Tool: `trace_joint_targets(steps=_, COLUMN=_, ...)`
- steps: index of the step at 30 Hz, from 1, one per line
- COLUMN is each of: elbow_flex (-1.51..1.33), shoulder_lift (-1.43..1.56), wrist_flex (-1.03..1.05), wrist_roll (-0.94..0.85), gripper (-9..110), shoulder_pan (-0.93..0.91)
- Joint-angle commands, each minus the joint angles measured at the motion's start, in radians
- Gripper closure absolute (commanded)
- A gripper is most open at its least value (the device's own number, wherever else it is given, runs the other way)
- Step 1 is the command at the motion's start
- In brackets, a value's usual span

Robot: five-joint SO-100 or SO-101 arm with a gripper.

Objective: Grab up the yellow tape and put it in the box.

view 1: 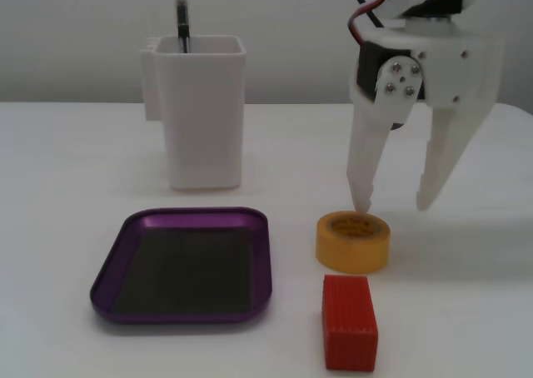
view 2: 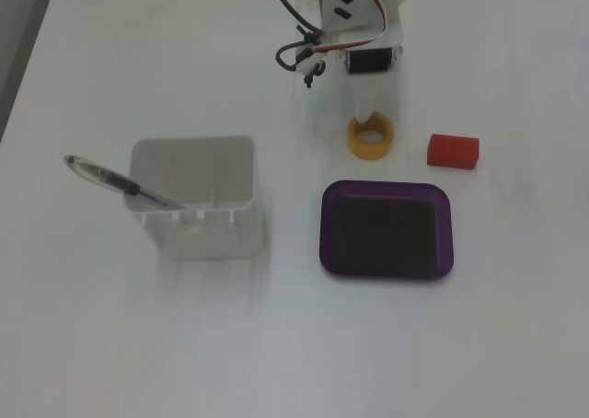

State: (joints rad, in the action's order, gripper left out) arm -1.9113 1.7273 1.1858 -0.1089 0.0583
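Observation:
The yellow tape (view 1: 353, 242) lies flat on the white table, to the right of the purple box (view 1: 187, 218) in a fixed view. My gripper (view 1: 396, 205) is open and empty. It hangs fingers down, just above the table. One fingertip (view 1: 364, 201) is at the tape's back rim; the other is further right, clear of the roll. In the fixed view from above, the tape (view 2: 357, 142) lies just beyond the box (view 2: 386, 187), and my gripper (view 2: 372, 105) reaches down over the tape's far side, its fingertips partly hidden by the arm.
A red ribbed block (view 1: 350, 321) lies close beside the tape; it also shows in the view from above (view 2: 453, 150). A tall white container (view 1: 200, 111) with a pen (view 2: 120, 183) stands beyond the box's other side.

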Motion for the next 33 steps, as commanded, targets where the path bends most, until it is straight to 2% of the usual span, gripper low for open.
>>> trace_joint_targets(steps=1, elbow_flex=0.034, shoulder_lift=-0.017, wrist_flex=-0.037, wrist_roll=0.002, gripper=86, shoulder_pan=0.008)
trace_joint_targets(steps=14, elbow_flex=0.025, shoulder_lift=-0.17, wrist_flex=-0.098, wrist_roll=0.002, gripper=86, shoulder_pan=0.008)
trace_joint_targets(steps=21, elbow_flex=0.025, shoulder_lift=-0.207, wrist_flex=-0.132, wrist_roll=0.003, gripper=102, shoulder_pan=0.014)
trace_joint_targets(steps=23, elbow_flex=0.038, shoulder_lift=-0.204, wrist_flex=-0.117, wrist_roll=0.003, gripper=102, shoulder_pan=0.037)
trace_joint_targets(steps=33, elbow_flex=0.153, shoulder_lift=0.074, wrist_flex=-0.011, wrist_roll=-0.006, gripper=102, shoulder_pan=0.163)
